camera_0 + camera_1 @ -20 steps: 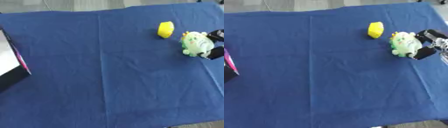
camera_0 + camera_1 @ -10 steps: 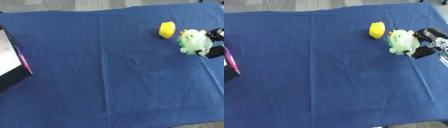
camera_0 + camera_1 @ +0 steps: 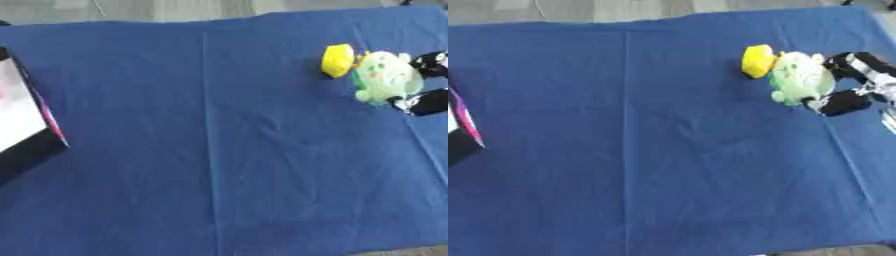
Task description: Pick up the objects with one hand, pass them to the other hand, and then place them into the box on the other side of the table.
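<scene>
A: Where is the green toy (image 3: 800, 78) found?
B: At two o'clock above the blue-covered surface (image 3: 219, 150), beside a yellow object (image 3: 758, 60), near the right edge.

A: And the right hand (image 3: 852, 85)?
B: Its fingers are curled around the toy.

A: Open room?
B: The middle is uncluttered; the box (image 3: 22, 120) is seen at nine o'clock.

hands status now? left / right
Left: not in view.
Right hand: fingers curled around the pale green toy, beside the yellow object.
</scene>
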Controlling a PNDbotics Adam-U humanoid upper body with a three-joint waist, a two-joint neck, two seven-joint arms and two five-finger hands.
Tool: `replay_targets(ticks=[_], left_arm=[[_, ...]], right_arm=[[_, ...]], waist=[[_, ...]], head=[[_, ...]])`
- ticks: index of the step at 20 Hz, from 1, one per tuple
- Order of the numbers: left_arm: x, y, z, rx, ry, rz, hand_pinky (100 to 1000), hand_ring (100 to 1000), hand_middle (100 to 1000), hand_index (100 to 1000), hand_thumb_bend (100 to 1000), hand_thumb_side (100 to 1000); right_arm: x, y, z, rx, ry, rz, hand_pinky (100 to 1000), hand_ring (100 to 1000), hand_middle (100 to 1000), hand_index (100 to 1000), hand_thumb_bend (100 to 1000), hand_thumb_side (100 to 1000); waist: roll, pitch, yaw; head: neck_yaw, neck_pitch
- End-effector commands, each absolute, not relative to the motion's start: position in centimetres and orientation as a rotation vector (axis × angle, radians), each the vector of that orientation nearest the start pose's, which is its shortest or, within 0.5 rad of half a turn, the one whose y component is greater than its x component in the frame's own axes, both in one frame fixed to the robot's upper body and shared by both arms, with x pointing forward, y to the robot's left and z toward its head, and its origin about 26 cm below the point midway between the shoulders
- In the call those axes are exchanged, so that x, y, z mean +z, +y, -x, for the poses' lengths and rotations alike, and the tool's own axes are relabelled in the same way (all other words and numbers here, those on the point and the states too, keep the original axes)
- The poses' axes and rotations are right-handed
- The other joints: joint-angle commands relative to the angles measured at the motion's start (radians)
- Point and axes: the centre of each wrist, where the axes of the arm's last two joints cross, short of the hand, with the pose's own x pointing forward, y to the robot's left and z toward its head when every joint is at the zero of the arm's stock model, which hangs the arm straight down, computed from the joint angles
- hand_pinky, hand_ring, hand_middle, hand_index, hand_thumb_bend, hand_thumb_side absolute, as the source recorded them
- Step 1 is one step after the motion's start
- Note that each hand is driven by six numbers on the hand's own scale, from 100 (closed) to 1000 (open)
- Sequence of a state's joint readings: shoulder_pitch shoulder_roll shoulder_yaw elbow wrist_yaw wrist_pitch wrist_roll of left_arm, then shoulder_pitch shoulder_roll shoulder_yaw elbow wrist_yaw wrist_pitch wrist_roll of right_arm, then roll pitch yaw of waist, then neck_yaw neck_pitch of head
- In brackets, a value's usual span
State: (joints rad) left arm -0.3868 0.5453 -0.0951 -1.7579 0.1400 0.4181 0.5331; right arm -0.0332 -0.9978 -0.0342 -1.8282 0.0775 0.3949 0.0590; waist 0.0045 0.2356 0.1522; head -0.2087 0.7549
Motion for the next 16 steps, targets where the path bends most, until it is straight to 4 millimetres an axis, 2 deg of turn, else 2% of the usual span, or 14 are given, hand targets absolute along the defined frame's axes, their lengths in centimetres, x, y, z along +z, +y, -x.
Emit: replay_targets(ticks=[1, 7, 16], left_arm=[[20.1, 29.9, -33.9, -0.002, -1.784, -0.688, 907, 722, 717, 792, 100, 906], [20.9, 29.8, -33.8, -0.024, -1.807, -0.693, 904, 723, 717, 792, 100, 891], [22.5, 29.6, -33.7, -0.085, -1.842, -0.703, 898, 723, 718, 793, 100, 865]], right_arm=[[21.6, -39.5, -27.2, 0.739, -1.409, 0.871, 870, 688, 339, 440, 296, 100], [21.9, -36.9, -26.4, 0.683, -1.56, 0.779, 850, 676, 325, 437, 277, 100], [21.8, -34.6, -27.2, 0.633, -1.718, 0.697, 818, 672, 319, 439, 251, 100]], waist=[[0.009, -0.026, -0.002], [0.017, -0.03, 0.0], [0.024, -0.042, 0.008]], head=[[0.015, 0.004], [0.05, 0.0], [0.073, 0.004]])
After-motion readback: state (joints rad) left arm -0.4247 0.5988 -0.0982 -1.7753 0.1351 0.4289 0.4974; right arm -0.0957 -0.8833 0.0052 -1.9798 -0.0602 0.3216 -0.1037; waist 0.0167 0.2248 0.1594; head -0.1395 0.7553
